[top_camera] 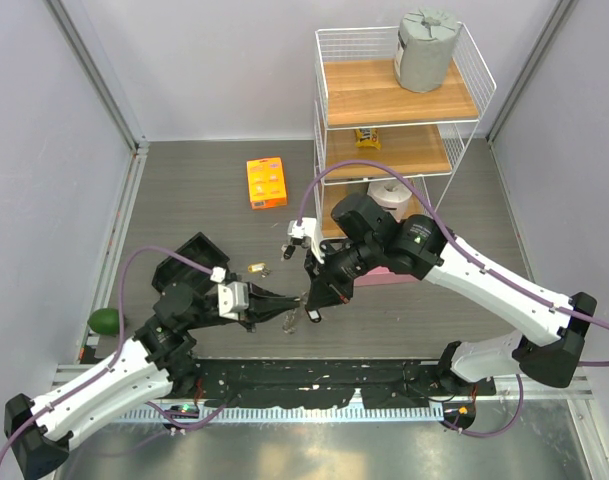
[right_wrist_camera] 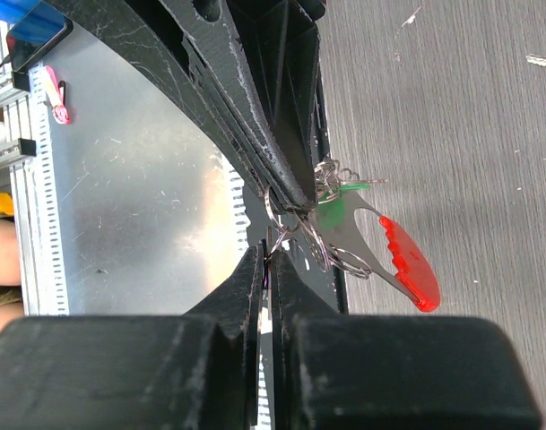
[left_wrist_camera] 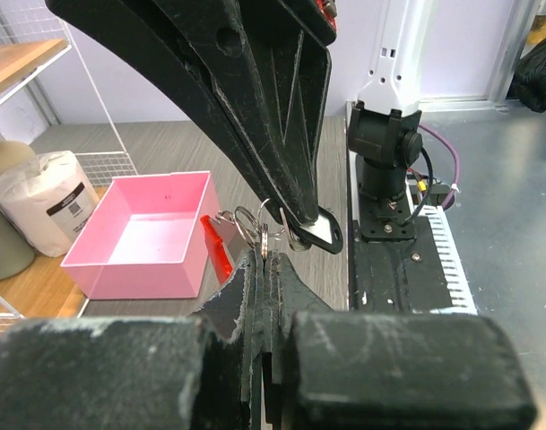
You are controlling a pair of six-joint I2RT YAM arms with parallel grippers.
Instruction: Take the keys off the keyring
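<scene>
Pinching the keyring [left_wrist_camera: 251, 222] from both sides, I hold it well above the grey table [top_camera: 204, 200]. At far left, a green object [top_camera: 104, 320] lies by the table's edge. My left pincer [top_camera: 287, 305] is closed on the thin ring. A loose key [top_camera: 259, 268] with a yellowish head rests on the table just beyond it, and an orange box [top_camera: 267, 183] lies flat farther back. My right pincer [right_wrist_camera: 271, 258] is clamped on the same ring, tip to tip with the left. The keys [right_wrist_camera: 330, 179], a green tag [right_wrist_camera: 340, 210] and the red fob [right_wrist_camera: 414, 267] hang bunched beside it. Under my right arm sits a pink tray [left_wrist_camera: 138, 269], showing only its own floor. Behind it, a wire rack [top_camera: 319, 110] carries a grey roll [top_camera: 427, 50] on top, a small yellow item [top_camera: 367, 137] on the middle shelf and a white paper roll [top_camera: 389, 195] below.
</scene>
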